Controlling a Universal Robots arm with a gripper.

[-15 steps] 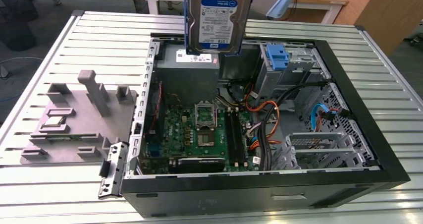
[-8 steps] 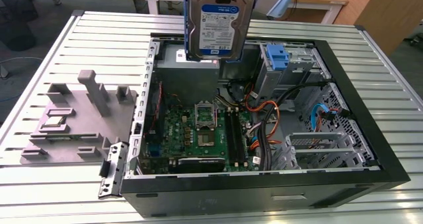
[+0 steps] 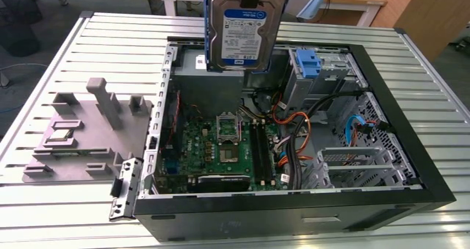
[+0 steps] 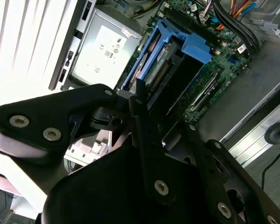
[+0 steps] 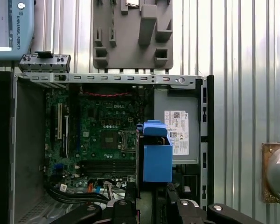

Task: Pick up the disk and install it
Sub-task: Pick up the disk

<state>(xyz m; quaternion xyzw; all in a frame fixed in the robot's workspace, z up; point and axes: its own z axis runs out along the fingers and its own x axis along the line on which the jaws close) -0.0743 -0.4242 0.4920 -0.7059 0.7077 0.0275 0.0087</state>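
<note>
Jaws are clamped on the top edge of the disk [image 3: 241, 31], and it hangs upright in the air with its white-and-blue label facing the exterior camera and the blue frame running down both sides. Nothing else appears to touch it. In the first wrist view the disk [image 5: 157, 161] shows edge-on, just the blue frame, poised over the grey metal box [image 5: 177, 130] with its white sticker. So the pick is done and the disk sits above the far end of the open computer case [image 3: 411, 166], with the motherboard [image 3: 220, 150] below and nearer the camera. Just off to the exterior view's right stands the tall blue latch piece [image 3: 310, 64], and past it a tangle of cables [image 3: 294, 128] runs toward the bare metal drive cage [image 3: 353, 166]. By my reading this is the carry toward installation, and doing it well means a firm, centred hold so the disk doesn't swing or twist. It also means staying square to the case walls and high enough to clear the rim and those cables. Which slot it is meant for, I cannot tell from here. Outside the case, a grey moulded fixture [image 3: 81, 133] lies on the ribbed desk [image 3: 110, 34] at the exterior view's left, well apart from the action.
</note>
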